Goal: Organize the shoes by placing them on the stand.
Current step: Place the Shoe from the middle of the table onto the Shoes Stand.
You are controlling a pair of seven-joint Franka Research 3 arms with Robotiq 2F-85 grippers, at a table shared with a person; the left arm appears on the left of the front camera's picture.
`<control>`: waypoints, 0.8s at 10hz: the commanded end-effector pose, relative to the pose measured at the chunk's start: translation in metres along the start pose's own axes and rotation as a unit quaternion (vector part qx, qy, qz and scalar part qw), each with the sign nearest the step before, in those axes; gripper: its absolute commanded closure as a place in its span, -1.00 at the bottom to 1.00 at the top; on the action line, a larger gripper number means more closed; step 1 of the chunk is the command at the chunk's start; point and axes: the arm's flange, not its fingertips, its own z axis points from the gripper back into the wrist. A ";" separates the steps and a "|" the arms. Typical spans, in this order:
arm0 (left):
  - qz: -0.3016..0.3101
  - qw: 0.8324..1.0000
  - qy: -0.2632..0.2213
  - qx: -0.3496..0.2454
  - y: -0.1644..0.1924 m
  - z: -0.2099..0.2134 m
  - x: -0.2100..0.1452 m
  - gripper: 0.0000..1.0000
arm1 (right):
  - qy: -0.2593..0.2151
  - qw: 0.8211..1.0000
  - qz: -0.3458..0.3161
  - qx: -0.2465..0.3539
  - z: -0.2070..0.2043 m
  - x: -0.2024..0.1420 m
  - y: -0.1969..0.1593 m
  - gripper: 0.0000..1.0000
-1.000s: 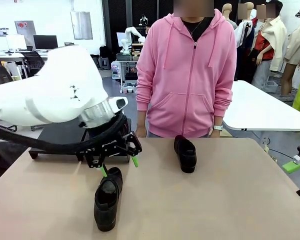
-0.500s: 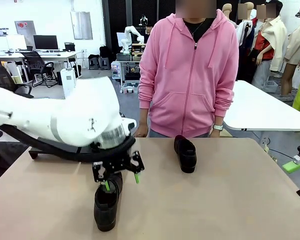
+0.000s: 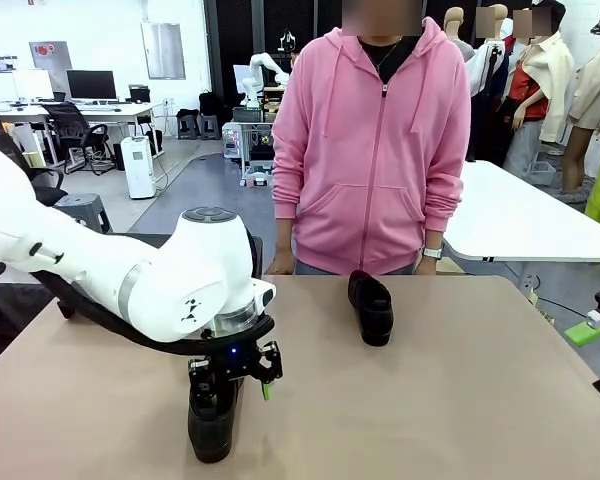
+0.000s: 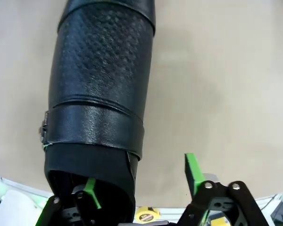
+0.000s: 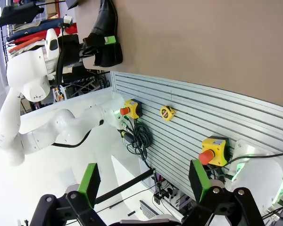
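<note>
One black glossy shoe (image 3: 212, 420) lies near the table's front, heel toward me. My left gripper (image 3: 236, 384) has come down on its heel end. In the left wrist view the same shoe (image 4: 101, 94) runs up the picture. One green finger (image 4: 91, 192) sits inside the shoe's opening and the other finger (image 4: 193, 169) stands outside its wall, with a gap left. A second shoe (image 3: 372, 306) lies at the far middle, in front of the person. The black stand (image 3: 252, 250) sits at the far left, mostly hidden by my arm. My right gripper (image 5: 144, 181) hangs open and empty off the table's right side.
A person in a pink hoodie (image 3: 375, 150) stands at the far edge with hands down. The tan table (image 3: 460, 400) has free room on its right half. A slatted wall with emergency-stop buttons (image 5: 212, 148) faces the right wrist.
My left arm has swung in and dropped from above the near shoe onto its heel end, and its fingers have drawn a little closer together. Both shoes lie where they were.
</note>
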 end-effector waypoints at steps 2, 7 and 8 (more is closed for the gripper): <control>0.015 1.000 -0.017 0.009 -0.010 0.005 0.002 1.00 | -0.004 1.000 -0.009 0.010 0.001 0.001 0.004 -1.00; 0.023 1.000 -0.007 0.005 -0.006 0.004 0.001 1.00 | -0.004 1.000 -0.009 0.010 0.001 0.001 0.004 -1.00; 0.025 1.000 -0.007 0.005 -0.004 0.005 0.001 1.00 | -0.004 1.000 -0.009 0.010 0.001 0.001 0.004 -1.00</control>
